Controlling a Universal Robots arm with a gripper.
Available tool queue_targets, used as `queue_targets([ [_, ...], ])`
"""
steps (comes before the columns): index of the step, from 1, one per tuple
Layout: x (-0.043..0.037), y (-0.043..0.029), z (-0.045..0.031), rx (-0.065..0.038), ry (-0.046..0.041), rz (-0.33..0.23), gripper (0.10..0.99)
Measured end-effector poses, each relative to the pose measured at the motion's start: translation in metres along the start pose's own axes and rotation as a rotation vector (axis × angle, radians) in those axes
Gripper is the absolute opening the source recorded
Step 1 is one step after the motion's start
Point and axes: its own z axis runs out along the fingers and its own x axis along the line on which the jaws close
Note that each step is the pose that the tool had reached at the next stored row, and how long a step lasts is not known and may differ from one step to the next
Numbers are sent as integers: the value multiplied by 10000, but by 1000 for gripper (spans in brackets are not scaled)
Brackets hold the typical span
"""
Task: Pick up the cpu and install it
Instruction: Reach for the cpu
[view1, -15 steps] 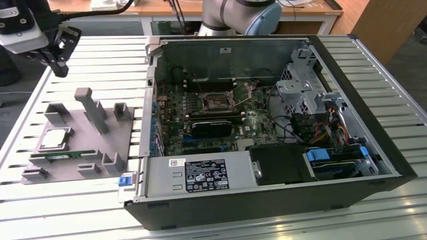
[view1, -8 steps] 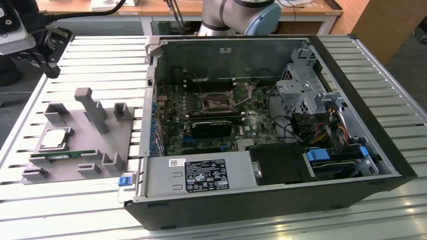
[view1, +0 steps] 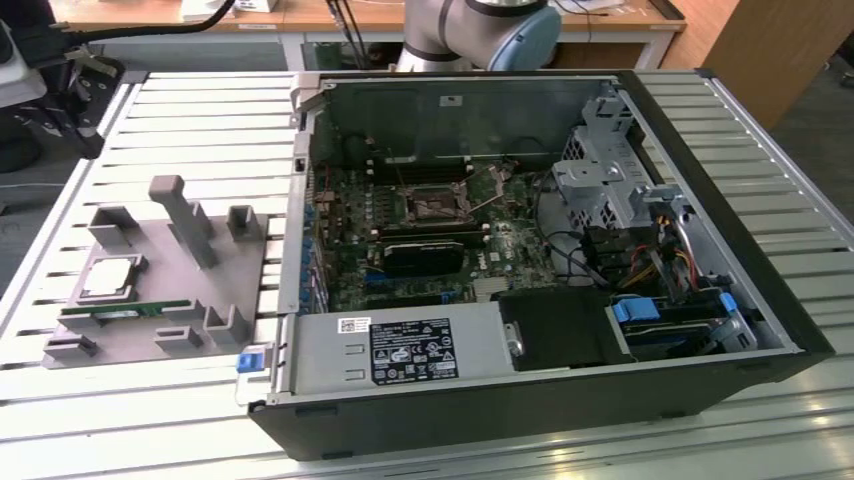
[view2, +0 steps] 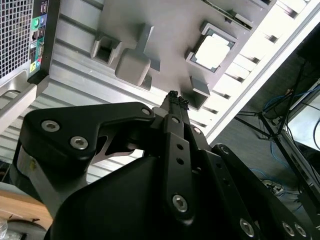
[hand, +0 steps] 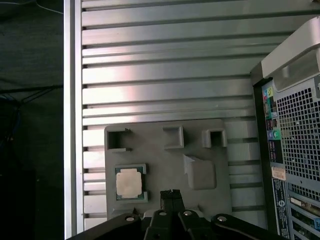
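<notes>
Starting at the exterior view's left, one grey fixture plate (view1: 167, 282) is lying on the slatted metal worktop (view1: 200, 110). It is carrying one cpu (view1: 110, 277) and one green memory stick (view1: 127, 312) among several raised grey blocks. The cpu is sitting flat in a square pocket with its silver top facing up, and the memory stick is lying just beside it. Toward the exterior view's right, one open computer case (view1: 561, 420) is resting on its side on the same worktop. It is showing its motherboard (view1: 360, 230), with one square socket (view1: 434, 207) near the middle. One pale arm (view1: 481, 30) is standing behind the case.

In the second wrist view, one end effector (view2: 173, 96) is hanging above the fixture plate. Its two black fingers are pressing together at the tips, showing no gap, and they are gripping nothing. The cpu is lying below the end effector, near the fingertips but apart from them and untouched. In the first wrist view, the cpu is sitting off to one side of the end effector (hand: 170, 193). One tall grey block (hand: 200, 172) is standing on the other side, and the computer case is lying farther off, beyond that block.
</notes>
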Motion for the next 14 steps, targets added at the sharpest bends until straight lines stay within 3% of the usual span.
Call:
queue_targets([
  [6, 101, -23, 3, 0, 0, 0, 106],
  [14, 296, -67, 16, 0, 1, 0, 106],
])
